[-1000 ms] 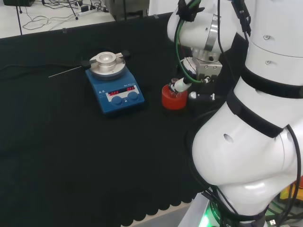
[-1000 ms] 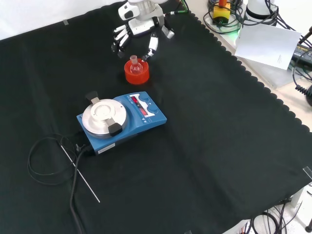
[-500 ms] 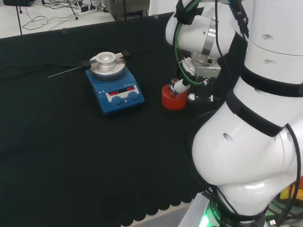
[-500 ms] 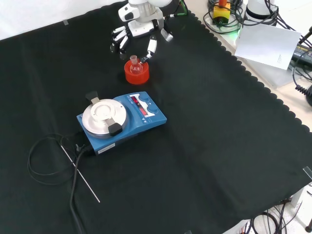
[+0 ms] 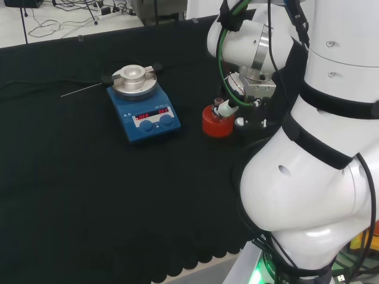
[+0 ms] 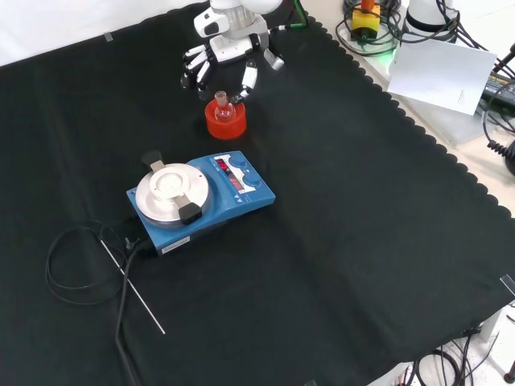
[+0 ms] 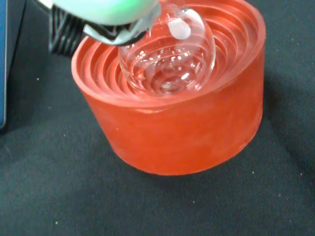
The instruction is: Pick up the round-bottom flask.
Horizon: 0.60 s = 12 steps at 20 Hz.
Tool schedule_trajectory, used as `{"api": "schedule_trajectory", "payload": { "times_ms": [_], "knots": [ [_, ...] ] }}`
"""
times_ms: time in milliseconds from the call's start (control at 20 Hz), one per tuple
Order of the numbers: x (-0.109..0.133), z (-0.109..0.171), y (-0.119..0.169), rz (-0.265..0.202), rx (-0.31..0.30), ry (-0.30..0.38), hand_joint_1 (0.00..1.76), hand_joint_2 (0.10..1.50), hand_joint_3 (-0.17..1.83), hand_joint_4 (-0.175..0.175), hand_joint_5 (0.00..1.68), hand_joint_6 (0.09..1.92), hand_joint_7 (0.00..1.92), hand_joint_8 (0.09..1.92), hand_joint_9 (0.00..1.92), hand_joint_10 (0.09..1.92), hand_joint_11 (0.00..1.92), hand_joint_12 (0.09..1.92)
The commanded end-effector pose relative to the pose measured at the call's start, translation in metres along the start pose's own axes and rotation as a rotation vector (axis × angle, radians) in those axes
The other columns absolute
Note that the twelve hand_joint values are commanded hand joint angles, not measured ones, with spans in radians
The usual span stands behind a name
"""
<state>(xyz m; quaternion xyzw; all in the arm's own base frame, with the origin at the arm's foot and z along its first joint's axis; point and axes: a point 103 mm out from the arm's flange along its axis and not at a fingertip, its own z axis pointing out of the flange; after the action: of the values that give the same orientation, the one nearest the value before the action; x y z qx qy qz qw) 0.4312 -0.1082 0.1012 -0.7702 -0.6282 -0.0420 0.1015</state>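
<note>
A small clear round-bottom flask (image 6: pixel 222 109) sits upright in a red ribbed stand (image 6: pixel 226 124) near the far edge of the cloth in the front view. The hand (image 6: pixel 224 50) hovers just beyond and above it, open, with curved fingers spread to either side of the flask's neck; one fingertip (image 6: pixel 246 85) hangs close to the neck's right. In the head view the stand (image 5: pixel 217 123) lies left of the arm's links, with the hand (image 5: pixel 251 90) above it. In the wrist view the glass bulb (image 7: pixel 167 61) rests in the ribbed stand (image 7: pixel 182 130).
A blue hotplate stirrer (image 6: pixel 203 195) with a round metal top stands in front of the stand in the front view, and to its left in the head view (image 5: pixel 143 110). A black cable (image 6: pixel 76 269) and a thin rod (image 6: pixel 133 293) lie at the front left.
The hand has shifted slightly over the stand, its fingers staying spread around the neck. The flask and stand have not moved.
</note>
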Motion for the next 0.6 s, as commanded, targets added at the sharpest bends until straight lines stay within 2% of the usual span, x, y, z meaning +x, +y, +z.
{"api": "schedule_trajectory", "payload": {
  "times_ms": [50,600],
  "knots": [
    [0.0011,-0.0004,0.0033,-0.002,-0.001,-0.005,0.96,0.59,0.69,-0.072,0.79,0.76,0.25,0.68,0.44,0.69,0.0,1.47],
    [0.007,-0.0037,0.0064,0.002,-0.01,-0.041,0.96,0.63,0.69,-0.1,0.95,0.77,0.29,0.7,0.51,0.68,0.08,1.45]
  ]
}}
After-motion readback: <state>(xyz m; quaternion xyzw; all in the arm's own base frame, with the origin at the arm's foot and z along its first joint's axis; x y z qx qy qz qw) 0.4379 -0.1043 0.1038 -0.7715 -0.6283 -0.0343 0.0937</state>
